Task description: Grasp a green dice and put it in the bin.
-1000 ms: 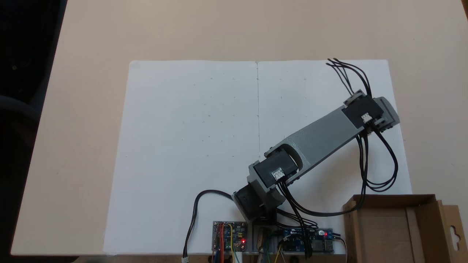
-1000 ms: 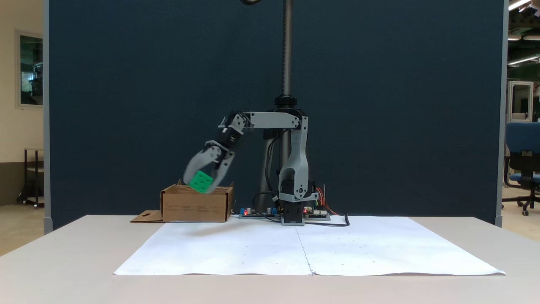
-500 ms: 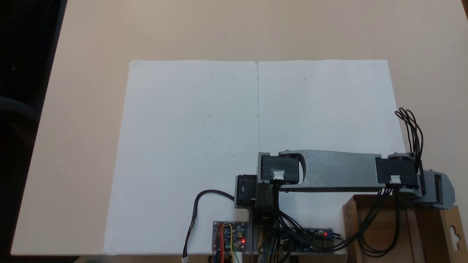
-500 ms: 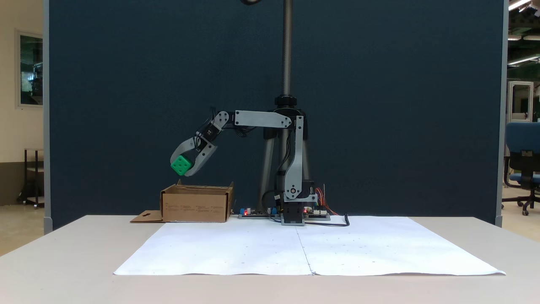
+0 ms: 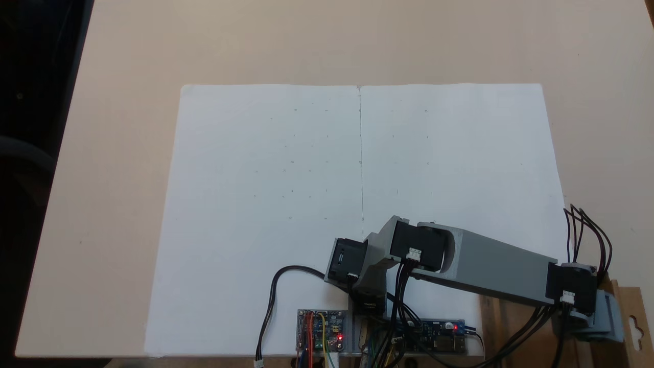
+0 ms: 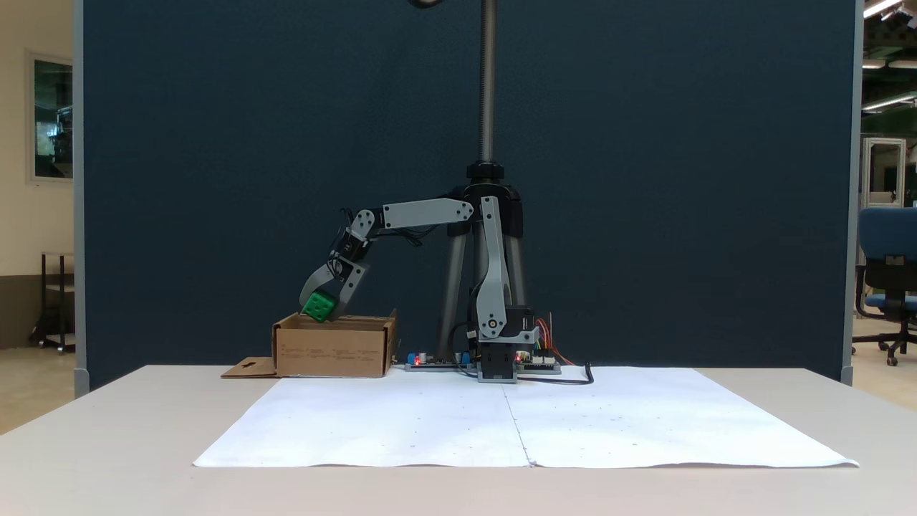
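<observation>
Brown corrugated cardboard forms the low rectangular bin [image 6: 334,349], which stands on the beige tabletop [image 6: 107,444] beside the white paper sheets [image 6: 516,423]; in the side fixed view it is at the left of the arm's base, and in the fixed view from above a part of it [image 5: 495,332] shows at the bottom right corner, with its side flap and cut-out slot [image 5: 635,323]. The grey and black arm [image 6: 494,287] reaches from its base over this box. Its fingers [image 6: 319,307] are clamped on the small bright green dice [image 6: 319,307], one grey finger on each side of the cube, and dark pips are visible on the green face. The dice is held in the air just above the left part of the bin's open top, very near the rim; I cannot tell if it touches the cardboard. Small circuit boards with red lights [image 5: 322,329] lie by the base, and black cables [image 5: 587,235] hang from the wrist.
</observation>
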Controlling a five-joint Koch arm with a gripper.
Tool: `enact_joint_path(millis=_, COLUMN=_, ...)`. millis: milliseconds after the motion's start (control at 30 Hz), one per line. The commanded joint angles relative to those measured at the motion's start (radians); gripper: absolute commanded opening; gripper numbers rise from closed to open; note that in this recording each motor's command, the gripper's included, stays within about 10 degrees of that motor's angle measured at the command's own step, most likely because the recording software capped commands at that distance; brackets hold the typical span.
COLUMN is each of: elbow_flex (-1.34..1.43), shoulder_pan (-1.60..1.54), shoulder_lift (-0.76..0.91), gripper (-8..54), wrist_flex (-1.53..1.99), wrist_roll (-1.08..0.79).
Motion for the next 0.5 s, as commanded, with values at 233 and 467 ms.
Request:
enact_joint_path(millis=233, elbow_flex=-0.032, shoulder_pan=0.021, shoulder_lift=0.023, gripper=14.5, wrist_flex=0.115, wrist_roll=-0.104)
enact_joint_path(millis=467, elbow_flex=-0.031, shoulder_pan=0.008, shoulder_lift=0.023, gripper=40.9, wrist_flex=0.109, wrist_roll=-0.103)
